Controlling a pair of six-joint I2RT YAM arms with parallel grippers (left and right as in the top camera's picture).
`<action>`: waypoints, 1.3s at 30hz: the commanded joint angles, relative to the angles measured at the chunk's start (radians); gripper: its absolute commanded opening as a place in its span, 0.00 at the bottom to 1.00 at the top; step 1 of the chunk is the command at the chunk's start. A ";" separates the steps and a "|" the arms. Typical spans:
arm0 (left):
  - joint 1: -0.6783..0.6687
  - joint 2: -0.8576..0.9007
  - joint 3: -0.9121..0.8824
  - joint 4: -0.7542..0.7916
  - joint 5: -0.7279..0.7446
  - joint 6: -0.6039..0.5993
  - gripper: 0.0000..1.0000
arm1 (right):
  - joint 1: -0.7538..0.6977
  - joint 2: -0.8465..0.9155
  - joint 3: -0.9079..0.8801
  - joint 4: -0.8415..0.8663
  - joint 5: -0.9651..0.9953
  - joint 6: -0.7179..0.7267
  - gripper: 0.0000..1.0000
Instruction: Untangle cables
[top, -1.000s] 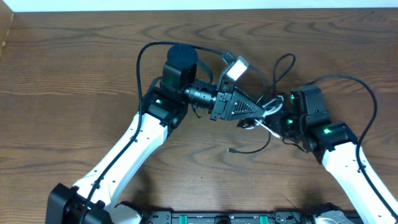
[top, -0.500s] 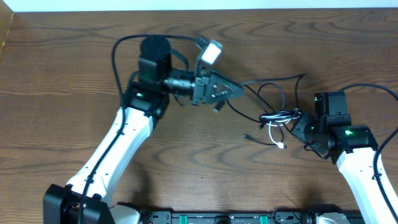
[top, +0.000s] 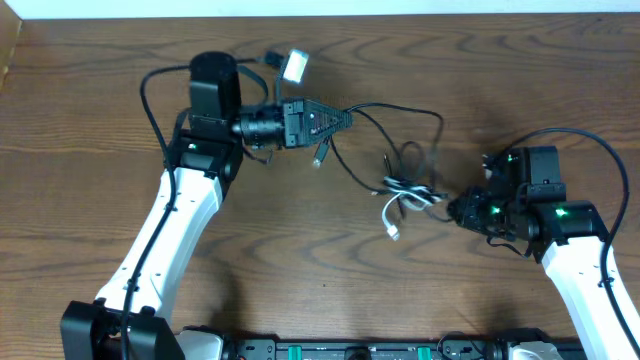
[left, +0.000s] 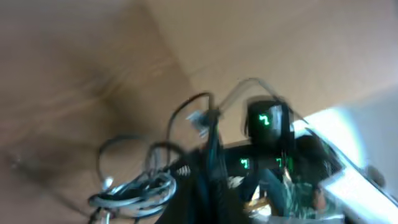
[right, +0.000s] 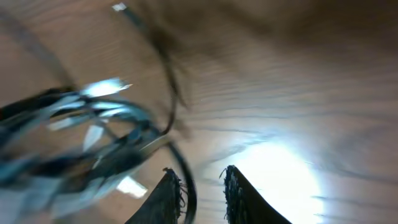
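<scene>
We put the untangling at an early-to-middle stage: one strand is drawn out, but no cable lies free yet.

The left tool (top: 344, 118), over the left half of the counter (top: 90, 110), is closed to a point on a black cable (top: 400, 108). From that pinch the cable arcs to the right and drops into the knot (top: 408, 190). A short tail with a plug (top: 318, 157) hangs just beside the tool tip. So a good length of this one cable is clear of the bundle. It hangs in the air from the tool.

The knot sits between the two arms, nearer the right one. In it the white cable (top: 392, 212) is looped with black strands, and its end pokes out toward the near edge of the counter. Inside those loops we cannot tell the second black cable from the first.

The right tool (top: 458, 208) is at the right edge of the knot, touching it or just beside it. In its wrist view the fingers (right: 166, 200) show a gap with a black strand running in, but the blur keeps us from saying whether anything is pinched.

What is left, in our judgement, is to work the white cable out of the loops, part the two black ones, and lay all three apart.
</scene>
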 joint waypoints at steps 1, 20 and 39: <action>-0.018 -0.025 0.008 -0.165 -0.345 0.000 0.17 | -0.007 0.002 -0.008 0.020 -0.180 -0.091 0.21; -0.081 -0.021 0.007 -0.571 -0.776 -0.090 0.82 | 0.163 0.007 -0.008 0.242 -0.190 -0.117 0.47; -0.173 0.049 0.007 -0.565 -0.880 -0.097 0.82 | 0.269 0.367 -0.008 0.744 -0.017 -0.166 0.39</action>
